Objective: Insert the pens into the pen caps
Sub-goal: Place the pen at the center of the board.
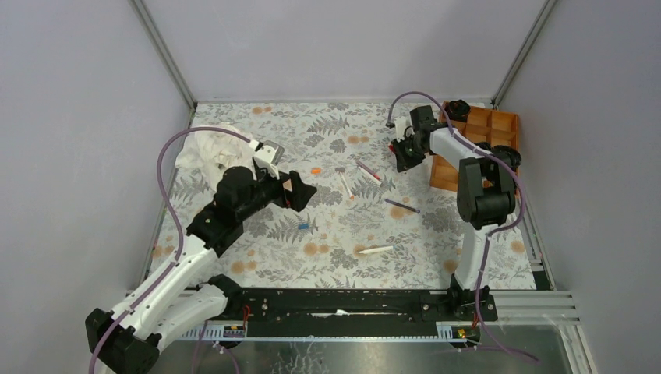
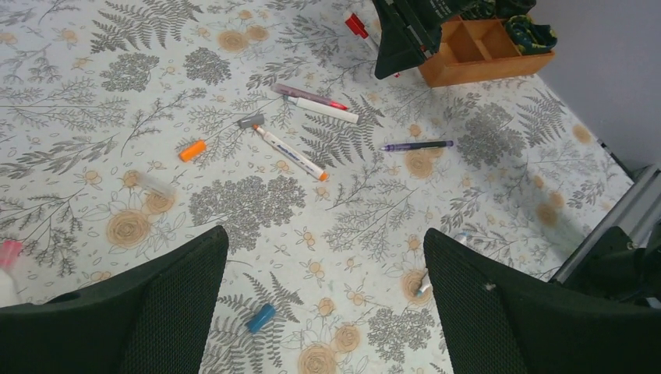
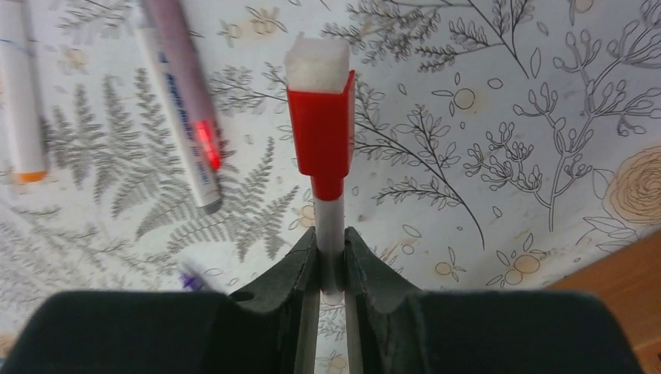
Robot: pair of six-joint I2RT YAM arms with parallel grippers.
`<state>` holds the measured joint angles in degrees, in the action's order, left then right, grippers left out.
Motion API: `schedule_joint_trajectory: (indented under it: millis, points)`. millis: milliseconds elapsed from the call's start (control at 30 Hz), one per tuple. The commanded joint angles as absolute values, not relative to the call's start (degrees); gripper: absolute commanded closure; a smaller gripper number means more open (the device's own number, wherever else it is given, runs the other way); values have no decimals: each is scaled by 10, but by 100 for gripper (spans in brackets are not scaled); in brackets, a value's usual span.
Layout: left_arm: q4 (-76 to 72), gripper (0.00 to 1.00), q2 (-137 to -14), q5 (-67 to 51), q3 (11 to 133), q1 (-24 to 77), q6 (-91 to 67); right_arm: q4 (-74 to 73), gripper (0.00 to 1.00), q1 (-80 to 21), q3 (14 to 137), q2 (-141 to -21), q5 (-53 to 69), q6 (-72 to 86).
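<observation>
My right fingers (image 3: 313, 251) pinch a white pen (image 3: 330, 218) by its barrel, leaving the red cap (image 3: 322, 125) on its tip clear ahead. My left fingers (image 1: 298, 192) hang spread wide over the counter (image 2: 468, 156), with a blue cap (image 2: 260, 317) just beneath, probably my next pick.

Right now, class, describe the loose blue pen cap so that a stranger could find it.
On the floral tablecloth, find the left gripper, its jaws wide open. The blue pen cap lies alone between that gripper and the cloth's near edge. It is the only blue stub; the orange cap lies farther back.
</observation>
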<state>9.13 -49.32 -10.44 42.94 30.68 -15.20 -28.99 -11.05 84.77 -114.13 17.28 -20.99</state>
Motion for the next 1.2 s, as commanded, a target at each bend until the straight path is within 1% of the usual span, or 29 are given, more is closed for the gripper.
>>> schedule_joint_trajectory:
  millis: [0, 200, 267, 400, 467, 567, 733, 767, 800, 833, 867, 933, 1033, 1067, 1167]
  points:
    - [117, 2, -486, -80, 427, 303, -116, -352, 76, -104, 896, -1190, 139, -217]
    - [117, 2, -477, -77, 425, 303, -115, -372, 65, -95, 929, -1229, 138, -211]
    - [116, 2, -476, -75, 426, 303, -115, -368, 61, -93, 925, -1224, 140, -211]
    - [114, 2, -478, -74, 426, 303, -114, -358, 57, -91, 904, -1185, 148, -212]
    - [113, 2, -478, -72, 428, 303, -116, -351, 55, -90, 887, -1147, 149, -215]
    - [104, 2, -474, -76, 433, 303, -128, -344, 51, -88, 858, -1059, 171, -226]
    - [48, 1, -456, -120, 428, 303, -164, -300, 48, -88, 772, -873, 282, -264]
    - [22, 1, -451, -130, 417, 303, -171, -277, 45, -88, 747, -833, 305, -271]
    - [-9, 1, -444, -139, 405, 303, -180, -255, 34, -88, 718, -794, 329, -283]
    - [-46, 1, -441, -150, 394, 303, -188, -237, 16, -88, 689, -764, 352, -291]
    - [-78, 1, -440, -156, 384, 303, -199, -222, 2, -88, 656, -739, 373, -289]
    - [-123, 1, -452, -154, 379, 302, -230, -205, 0, -88, 614, -715, 434, -282]
    - [-129, 1, -505, -213, 422, 299, -251, -266, 0, -88, 609, -731, 562, -340]
    - [-120, 1, -523, -231, 438, 298, -257, -275, 0, -88, 606, -734, 587, -356]
    - [-74, 1, -570, -258, 480, 298, -240, -225, 0, -89, 574, -720, 591, -336]
